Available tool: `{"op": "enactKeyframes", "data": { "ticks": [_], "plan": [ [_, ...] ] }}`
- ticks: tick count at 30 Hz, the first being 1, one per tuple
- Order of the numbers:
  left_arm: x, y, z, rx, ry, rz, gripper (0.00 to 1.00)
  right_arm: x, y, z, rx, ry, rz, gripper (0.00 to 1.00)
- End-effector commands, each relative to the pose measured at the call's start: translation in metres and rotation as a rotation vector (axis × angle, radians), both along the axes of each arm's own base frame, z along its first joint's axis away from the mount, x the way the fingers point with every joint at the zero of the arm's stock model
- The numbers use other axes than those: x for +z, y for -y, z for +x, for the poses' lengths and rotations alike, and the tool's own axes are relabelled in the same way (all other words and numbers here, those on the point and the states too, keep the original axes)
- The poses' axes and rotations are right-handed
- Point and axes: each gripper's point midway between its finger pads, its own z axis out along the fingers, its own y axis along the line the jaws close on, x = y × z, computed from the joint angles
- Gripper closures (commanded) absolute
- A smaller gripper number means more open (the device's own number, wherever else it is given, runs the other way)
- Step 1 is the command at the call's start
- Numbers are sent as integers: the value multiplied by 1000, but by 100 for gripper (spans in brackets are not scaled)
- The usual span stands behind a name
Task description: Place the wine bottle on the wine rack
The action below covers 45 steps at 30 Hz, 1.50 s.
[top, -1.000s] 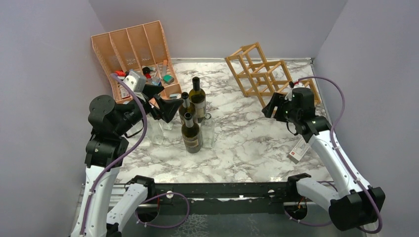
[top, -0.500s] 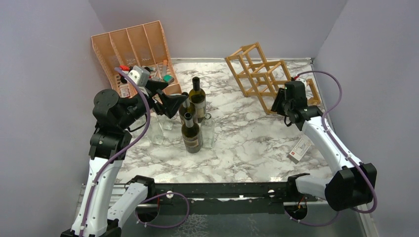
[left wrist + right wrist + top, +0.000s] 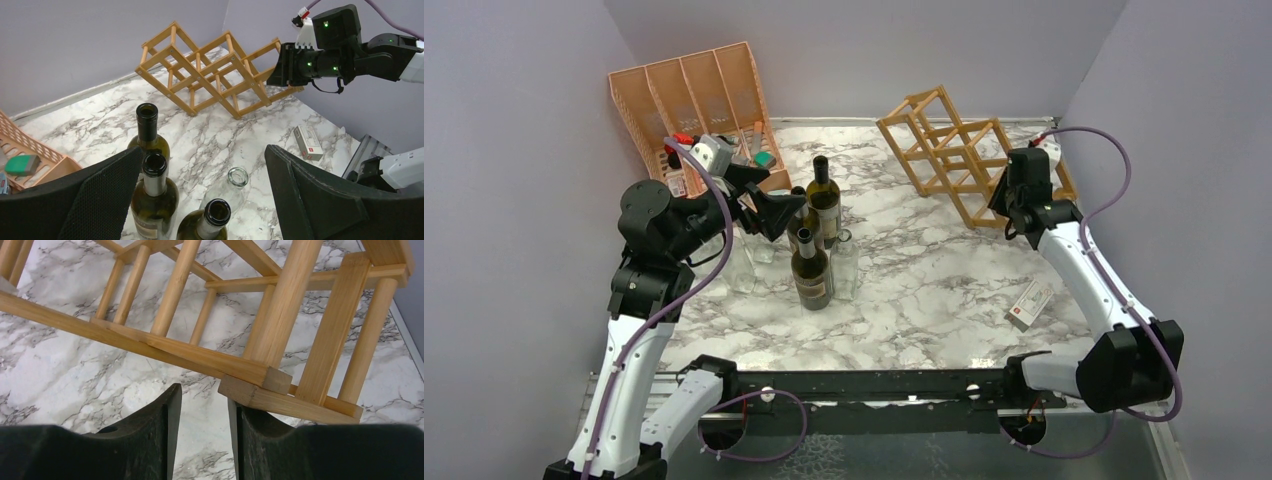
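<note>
Zero held: hovering left gripper (image 3: 204, 150) wide open over bottles (image 3: 148, 126); parking right gripper (image 3: 204, 390) narrowly parted at rack (image 3: 200, 356) corner.

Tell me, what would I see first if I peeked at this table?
A bunch of dark wine bottles stands left of the middle, with the left gripper gaping wide open right by their necks. At the back right sits a wooden wine rack, its squares set like diamonds, with the right gripper right at its right end.
</note>
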Motion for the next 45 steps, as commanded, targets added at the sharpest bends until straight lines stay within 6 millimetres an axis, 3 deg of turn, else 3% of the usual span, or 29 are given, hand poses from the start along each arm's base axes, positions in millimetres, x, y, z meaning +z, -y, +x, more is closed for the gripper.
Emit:
{"op": "enactKeyframes", "data": {
  "ticks": [1,3,8,15,21,26,33,45],
  "plan": [
    [6,3,-5,-23,44,5,1,10,12,7,-52,25,-21,59],
    [6,3,-6,-22,44,7,1,13,2,6,8,26,8,57],
    [3,1,-3,-3,34,7,1,27,-53,-10,348,28,139,48],
    [3,-2,4,34,24,3,1,70,-159,-68,959,158,399,38],
    [5,-4,7,54,21,-6,1,102,-240,-116,1235,286,360,28],
    [6,-5,6,60,17,-15,1,116,-274,-129,1376,372,368,26],
    [8,-5,6,64,8,-25,1,107,-323,-135,1511,405,321,26],
    [8,-4,8,58,3,-24,1,80,-352,-118,1599,469,198,33]
  ]
}}
